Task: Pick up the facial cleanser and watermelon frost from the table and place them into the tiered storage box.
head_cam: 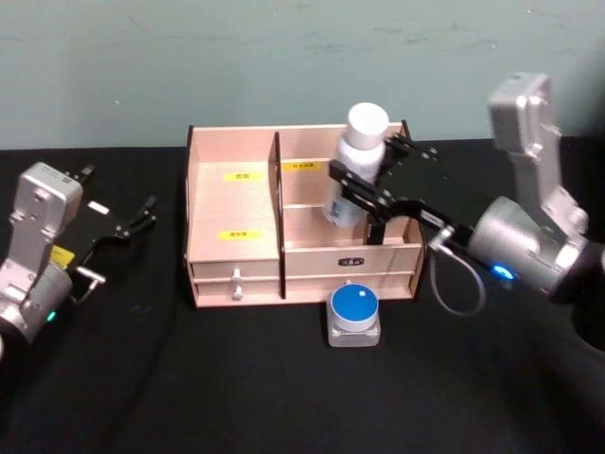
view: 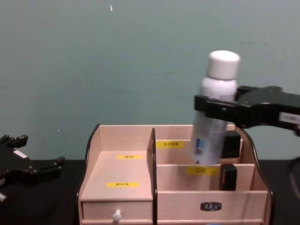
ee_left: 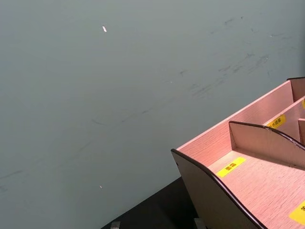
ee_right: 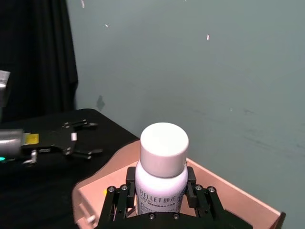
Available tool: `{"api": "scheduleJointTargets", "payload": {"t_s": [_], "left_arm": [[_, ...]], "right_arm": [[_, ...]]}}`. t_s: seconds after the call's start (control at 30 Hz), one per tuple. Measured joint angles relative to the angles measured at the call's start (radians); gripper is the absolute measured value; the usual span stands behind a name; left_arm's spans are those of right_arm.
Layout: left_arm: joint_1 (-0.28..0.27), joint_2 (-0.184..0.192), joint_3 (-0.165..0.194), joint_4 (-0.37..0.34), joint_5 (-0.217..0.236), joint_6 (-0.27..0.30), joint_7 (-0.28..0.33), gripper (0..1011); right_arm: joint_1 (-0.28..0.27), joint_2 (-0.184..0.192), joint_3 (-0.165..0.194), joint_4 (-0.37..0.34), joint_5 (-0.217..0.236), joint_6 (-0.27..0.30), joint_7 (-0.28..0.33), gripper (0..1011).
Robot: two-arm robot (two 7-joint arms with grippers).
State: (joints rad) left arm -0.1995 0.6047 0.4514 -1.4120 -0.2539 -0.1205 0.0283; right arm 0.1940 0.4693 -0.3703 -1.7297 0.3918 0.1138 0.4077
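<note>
A: Where's the white cylindrical bottle (head_cam: 357, 165)?
B: Centre-right of frame, tilted, clamped in the right gripper (head_cam: 371, 182) over the pale wooden tiered storage box (head_cam: 236, 203).
A: And the left gripper (head_cam: 118, 194)?
B: Far left, fingers apart.

You're looking at the tiered storage box (head_cam: 236, 203) sitting mid-tabletop (head_cam: 189, 378), with the watermelon frost (head_cam: 354, 315) lying on the tabletop just in front of the box's right half. The facial cleanser (head_cam: 355, 163) is hanging tilted over the box's right-hand compartments, gripped between the fingers of the right gripper (head_cam: 367, 172) reaching in from the right. The left gripper (head_cam: 118, 241) is hovering well apart to the box's left, fingers spread.
</note>
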Motion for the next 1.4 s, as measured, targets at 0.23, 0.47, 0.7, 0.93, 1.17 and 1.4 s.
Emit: {"api": "scheduleJointTargets", "payload": {"t_s": [0.23,0.47,0.7,0.93,1.17,1.4], "left_arm": [[0.0,0.0,0.0,0.0,0.0,0.0,0.0,1001],[0.0,0.0,0.0,0.0,0.0,0.0,0.0,1001],[0.0,0.0,0.0,0.0,0.0,0.0,0.0,1001],[0.0,0.0,0.0,0.0,0.0,0.0,0.0,1001],[0.0,0.0,0.0,0.0,0.0,0.0,0.0,1001],[0.0,0.0,0.0,0.0,0.0,0.0,0.0,1001]], "right_arm": [[0.093,-0.062,-0.048,0.102,-0.051,0.005,-0.019,601],[0.149,-0.108,-0.067,0.189,-0.084,0.0,-0.028,601],[0.194,-0.153,-0.07,0.278,-0.112,-0.02,-0.038,601],[0.222,-0.183,-0.07,0.343,-0.129,-0.042,-0.035,601],[0.239,-0.203,-0.072,0.384,-0.145,-0.052,-0.028,601],[0.242,-0.212,-0.071,0.409,-0.148,-0.046,-0.02,601]]}}
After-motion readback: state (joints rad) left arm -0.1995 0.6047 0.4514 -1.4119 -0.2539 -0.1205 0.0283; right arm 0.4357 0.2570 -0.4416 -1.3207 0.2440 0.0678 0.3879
